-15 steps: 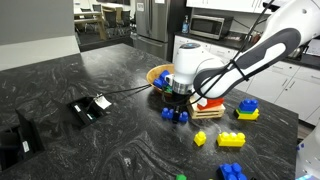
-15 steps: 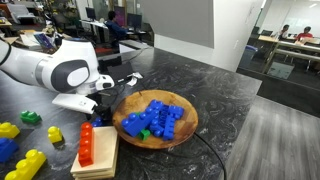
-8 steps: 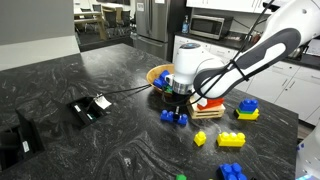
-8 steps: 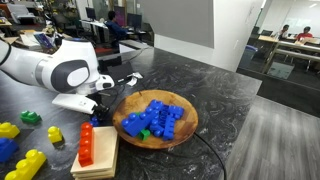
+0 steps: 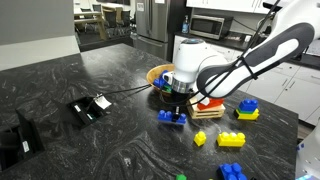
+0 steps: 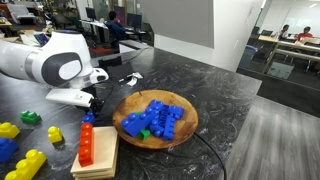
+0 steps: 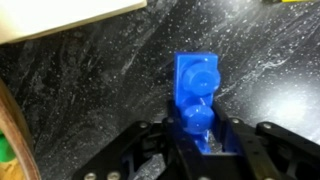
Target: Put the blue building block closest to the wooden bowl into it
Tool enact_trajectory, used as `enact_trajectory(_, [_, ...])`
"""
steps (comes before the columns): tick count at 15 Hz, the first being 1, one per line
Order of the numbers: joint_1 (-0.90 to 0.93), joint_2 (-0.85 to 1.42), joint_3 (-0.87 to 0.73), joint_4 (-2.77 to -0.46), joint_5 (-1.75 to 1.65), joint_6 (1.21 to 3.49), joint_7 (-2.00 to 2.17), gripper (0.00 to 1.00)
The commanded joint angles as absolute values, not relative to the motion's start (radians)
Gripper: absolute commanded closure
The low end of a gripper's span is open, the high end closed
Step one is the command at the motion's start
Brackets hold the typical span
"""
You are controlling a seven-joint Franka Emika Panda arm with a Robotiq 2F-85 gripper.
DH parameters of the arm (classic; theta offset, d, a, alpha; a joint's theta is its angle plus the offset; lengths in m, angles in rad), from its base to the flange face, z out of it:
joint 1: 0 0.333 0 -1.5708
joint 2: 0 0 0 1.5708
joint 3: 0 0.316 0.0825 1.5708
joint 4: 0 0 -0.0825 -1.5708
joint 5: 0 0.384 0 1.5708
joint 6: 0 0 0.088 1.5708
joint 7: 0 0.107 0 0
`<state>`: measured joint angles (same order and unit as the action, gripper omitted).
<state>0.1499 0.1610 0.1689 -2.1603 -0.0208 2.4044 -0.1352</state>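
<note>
Pincer (image 7: 198, 128): closed on the block's middle; the wrist view shows this.
Block (image 7: 197, 80): dark blue, studs up, at the counter (image 7: 90, 85) beside the bowl; resting or lifted, cannot tell.
Bowl (image 6: 188, 133): in an exterior view, heaped with blue bricks (image 6: 155, 118).

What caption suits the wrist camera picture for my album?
Claw gripping the blue building block over the dark counter, wooden bowl rim at left.

One wooden bowl (image 6: 193, 122), one red brick
</note>
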Motion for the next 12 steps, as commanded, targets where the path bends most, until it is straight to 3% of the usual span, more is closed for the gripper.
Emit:
enact_trajectory(1, [0.152, 0.103, 0.185, -2.188, -0.009, 2.419, -0.203, 0.90])
enact_trajectory(12, [0.137, 0.000, 0.133, -2.198, -0.143, 2.599, -0.056, 0.90])
